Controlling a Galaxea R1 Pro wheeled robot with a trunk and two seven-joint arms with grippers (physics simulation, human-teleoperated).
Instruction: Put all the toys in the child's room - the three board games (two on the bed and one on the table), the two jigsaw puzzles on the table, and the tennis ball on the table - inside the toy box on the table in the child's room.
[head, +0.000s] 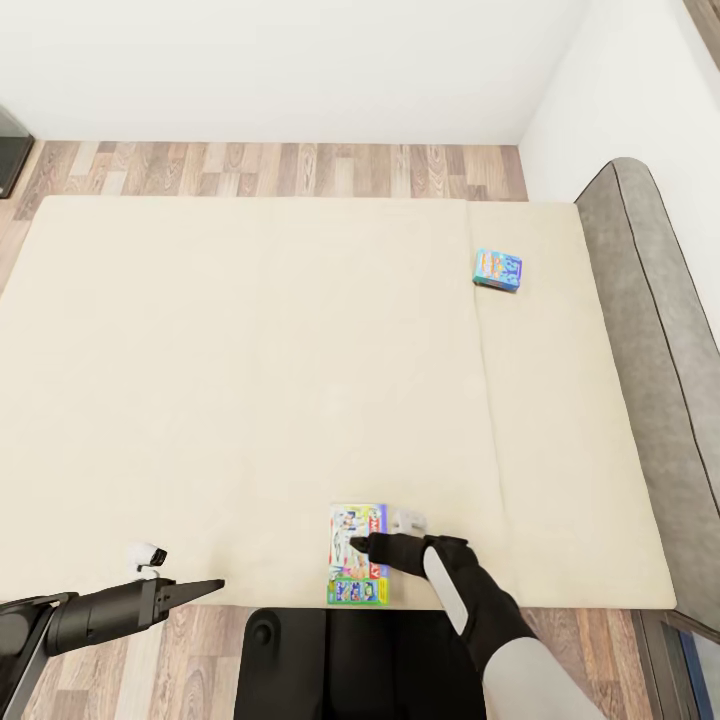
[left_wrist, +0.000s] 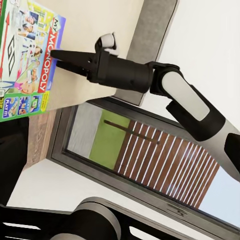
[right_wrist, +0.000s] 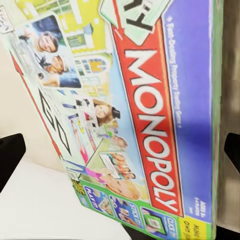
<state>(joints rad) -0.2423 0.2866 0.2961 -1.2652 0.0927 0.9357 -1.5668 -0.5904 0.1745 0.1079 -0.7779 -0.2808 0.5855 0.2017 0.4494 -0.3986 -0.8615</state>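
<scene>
The white-and-green board game (head: 358, 555), a flat box lettered MONOPOLY in white on a red band, lies near the lower edge of the bed (head: 250, 380) in the lower middle of the head view, its long side running up and down the frame. The right tool (head: 358, 545) reaches in from the lower right and sits over the middle of that box; in the right wrist view the box (right_wrist: 135, 115) fills the space between two dark fingertips (right_wrist: 10, 155) that stand wide apart at either frame edge, so the tool is spread open and grips nothing. In the left wrist view the same box (left_wrist: 27, 60) lies at the upper left, with the right tool's dark point just at its edge. The smaller blue board game (head: 498, 269) rests well apart, in the upper right of the head view, near the bed's grey headboard (head: 650, 300). The left tool (head: 205, 587) shows in the lower left of the head view, over the bed's near edge by the wood floor (head: 270, 168); whether its fingers are parted cannot be told, and it holds nothing.
</scene>
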